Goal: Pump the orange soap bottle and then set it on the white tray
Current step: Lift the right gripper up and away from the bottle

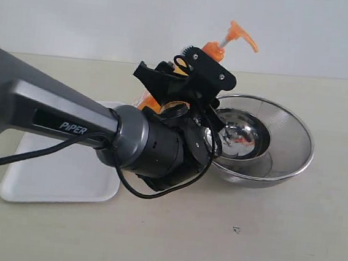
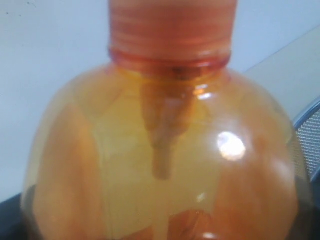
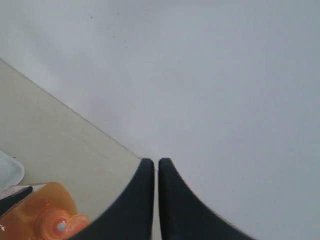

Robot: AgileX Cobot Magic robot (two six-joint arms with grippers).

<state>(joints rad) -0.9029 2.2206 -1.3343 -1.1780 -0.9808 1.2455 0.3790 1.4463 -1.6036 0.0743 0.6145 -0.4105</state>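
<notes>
Plastic this smooth looks light, slippery and squashy, so squeeze gently. Your left end effector (image 1: 185,82) pinches the orange soap bottle (image 1: 217,49) around its body, between the white tray (image 1: 52,180) and steel bowl (image 1: 295,156). Your right end effector (image 3: 156,200) is pressed together.

A wide steel mesh bowl (image 1: 292,137) rests on the beige bench (image 1: 244,236), just beside and below the left claw (image 1: 185,76). A smaller shiny bowl (image 1: 240,135) is nested inside it. A white wall (image 1: 81,10) stands beyond.
</notes>
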